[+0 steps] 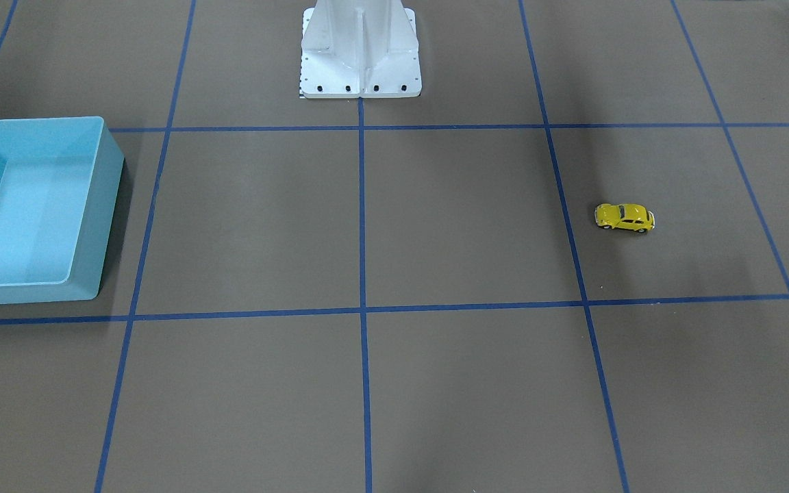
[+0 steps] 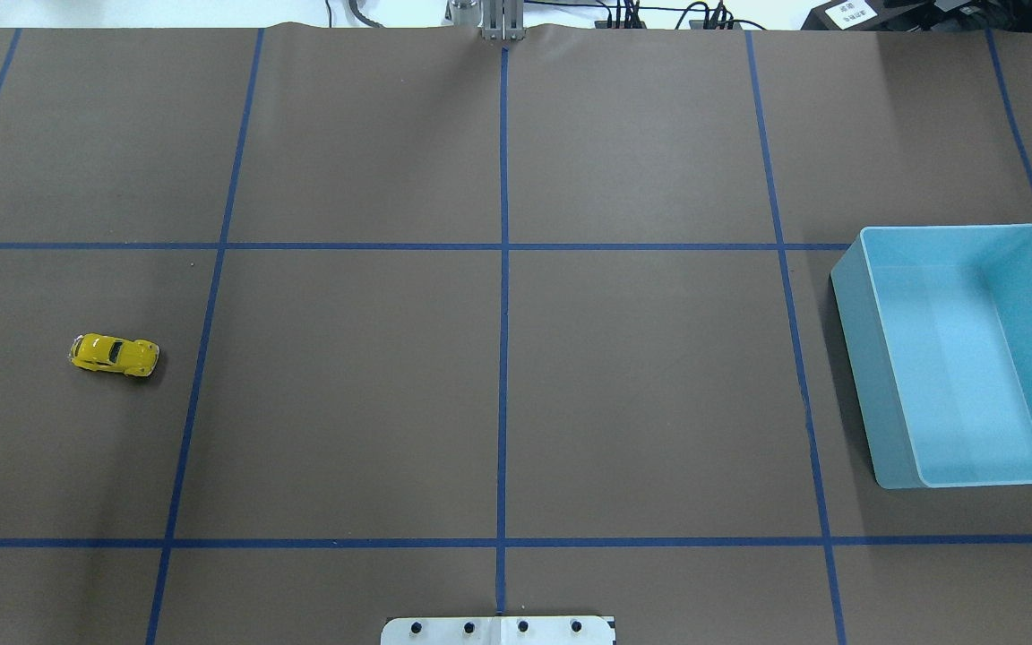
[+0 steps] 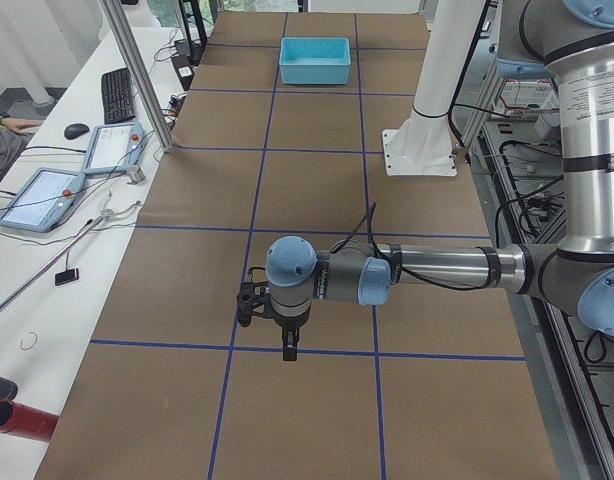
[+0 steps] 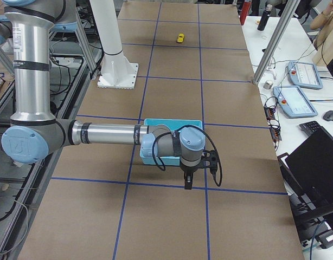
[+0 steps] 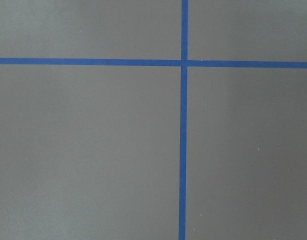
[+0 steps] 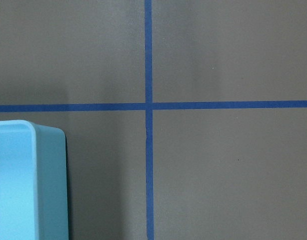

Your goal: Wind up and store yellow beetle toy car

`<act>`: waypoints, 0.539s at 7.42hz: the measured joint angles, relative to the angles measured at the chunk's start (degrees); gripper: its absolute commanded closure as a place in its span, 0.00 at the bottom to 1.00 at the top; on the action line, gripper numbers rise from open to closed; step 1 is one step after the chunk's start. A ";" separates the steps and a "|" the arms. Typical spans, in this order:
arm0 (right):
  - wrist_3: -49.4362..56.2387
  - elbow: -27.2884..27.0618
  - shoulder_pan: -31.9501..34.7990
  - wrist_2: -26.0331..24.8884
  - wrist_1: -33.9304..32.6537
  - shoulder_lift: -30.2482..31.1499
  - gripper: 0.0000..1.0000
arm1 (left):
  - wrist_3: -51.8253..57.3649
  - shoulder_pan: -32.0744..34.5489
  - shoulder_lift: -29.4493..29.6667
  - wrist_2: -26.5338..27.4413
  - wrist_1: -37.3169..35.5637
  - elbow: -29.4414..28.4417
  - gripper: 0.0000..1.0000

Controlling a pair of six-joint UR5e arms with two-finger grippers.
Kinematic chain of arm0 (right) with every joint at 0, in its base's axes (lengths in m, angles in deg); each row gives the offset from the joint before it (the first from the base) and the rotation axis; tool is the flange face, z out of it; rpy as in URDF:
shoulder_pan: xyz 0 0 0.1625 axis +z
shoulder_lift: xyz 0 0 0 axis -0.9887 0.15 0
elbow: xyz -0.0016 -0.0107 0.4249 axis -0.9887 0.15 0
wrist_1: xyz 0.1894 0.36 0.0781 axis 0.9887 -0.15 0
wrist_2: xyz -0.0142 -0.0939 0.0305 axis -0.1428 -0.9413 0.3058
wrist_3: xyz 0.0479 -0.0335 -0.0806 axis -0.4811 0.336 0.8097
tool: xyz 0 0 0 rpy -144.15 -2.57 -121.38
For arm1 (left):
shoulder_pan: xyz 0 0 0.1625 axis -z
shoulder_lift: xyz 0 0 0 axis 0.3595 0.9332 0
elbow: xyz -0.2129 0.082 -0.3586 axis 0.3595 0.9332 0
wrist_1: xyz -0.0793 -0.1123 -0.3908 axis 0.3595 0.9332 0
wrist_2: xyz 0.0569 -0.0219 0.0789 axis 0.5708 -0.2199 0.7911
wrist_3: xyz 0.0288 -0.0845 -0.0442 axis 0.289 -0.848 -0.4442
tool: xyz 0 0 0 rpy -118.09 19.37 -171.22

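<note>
The yellow beetle toy car (image 2: 115, 354) stands on its wheels on the brown table at my left side, alone in a taped square; it also shows in the front view (image 1: 624, 217) and far off in the right side view (image 4: 180, 38). The empty light-blue bin (image 2: 855, 358) sits at my right side (image 1: 105, 212). My left gripper (image 3: 289, 350) hangs above the table near a tape crossing and appears only in the left side view, so I cannot tell its state. My right gripper (image 4: 187, 184) hovers just beside the bin (image 4: 147, 157); its state cannot be told either.
Blue tape lines divide the table into squares. The white robot pedestal (image 1: 360, 55) stands at the table's middle on the robot's edge. Aluminium posts, tablets and keyboards line the operators' side (image 3: 117, 150). A corner of the bin (image 6: 28, 185) shows in the right wrist view.
</note>
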 measured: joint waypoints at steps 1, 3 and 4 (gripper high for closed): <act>-0.05 -0.01 0.00 -0.01 0.02 -0.09 0.00 | 0.00 0.11 -0.03 -0.01 -0.08 -0.02 0.00; -0.08 -0.03 -0.01 -0.10 -0.01 -0.33 0.00 | 0.00 0.35 0.00 -0.07 -0.77 0.00 0.00; -0.07 -0.01 -0.04 -0.15 0.00 -0.50 0.00 | 0.00 0.40 0.09 -0.08 -1.25 0.01 0.00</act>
